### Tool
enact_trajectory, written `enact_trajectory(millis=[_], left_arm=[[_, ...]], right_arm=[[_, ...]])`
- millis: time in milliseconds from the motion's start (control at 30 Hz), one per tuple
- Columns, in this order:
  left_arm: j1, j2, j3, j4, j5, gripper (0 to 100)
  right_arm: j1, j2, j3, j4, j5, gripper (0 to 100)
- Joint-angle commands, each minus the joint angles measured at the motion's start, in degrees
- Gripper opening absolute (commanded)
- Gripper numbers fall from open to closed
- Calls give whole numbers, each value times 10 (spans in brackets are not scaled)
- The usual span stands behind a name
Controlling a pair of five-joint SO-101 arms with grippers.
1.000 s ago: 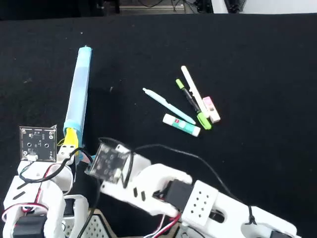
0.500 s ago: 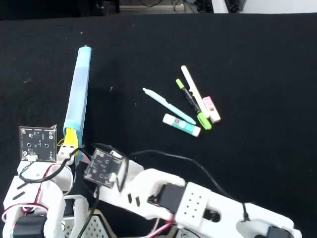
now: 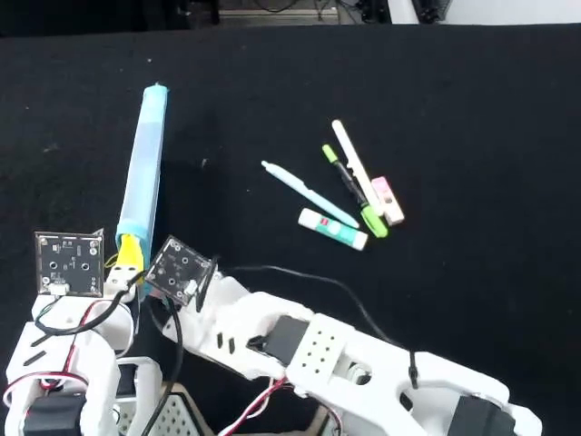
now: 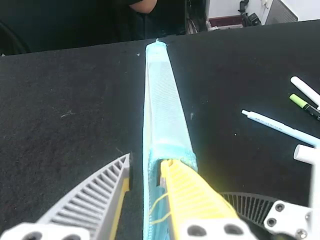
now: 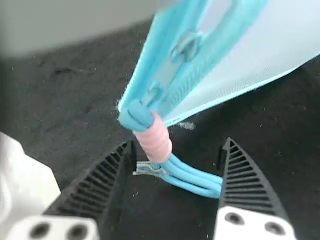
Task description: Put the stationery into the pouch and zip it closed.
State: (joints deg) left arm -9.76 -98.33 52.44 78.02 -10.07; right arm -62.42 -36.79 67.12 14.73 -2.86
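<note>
The right end effector (image 5: 180, 150) stands spread, with one jaw on each side of the zip cord (image 5: 195, 182) and its pink bead (image 5: 154, 140), not closed on them. If it shuts a little off, the thin cord may slip out (it looks loose), or the pull may drag the whole pouch (image 3: 145, 163). The left end effector (image 4: 146, 161) sits at the pouch's near end, and I cannot tell if it grips. The pouch lies on the left of the bench (image 3: 454, 91), the pens (image 3: 349, 191) well apart to the right, not inside.
</note>
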Motion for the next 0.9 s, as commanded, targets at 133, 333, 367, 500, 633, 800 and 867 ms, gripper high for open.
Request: enact_trajectory(millis=[133,333,367,500,633,800,867], left_arm=[[-4,-1,-36,-10,0,105],[-4,-1,-36,-10,0,105],[-5,-1,-36,-10,0,105],[-5,-1,-36,-10,0,105],[-5,-1,-36,-12,0,105],[-5,-1,-38,-12,0,105],[-5,-1,-36,-11,0,105]], right_arm=[[7,-12,-40,-16,12,172],[7,16,-55,-38,16,221],[7,18,-58,-37,16,221],[10,16,-58,-36,25,127],[16,11,-51,-28,115,32],[29,-16,-61,59,171,10],[54,-34,-77,103,174,10]])
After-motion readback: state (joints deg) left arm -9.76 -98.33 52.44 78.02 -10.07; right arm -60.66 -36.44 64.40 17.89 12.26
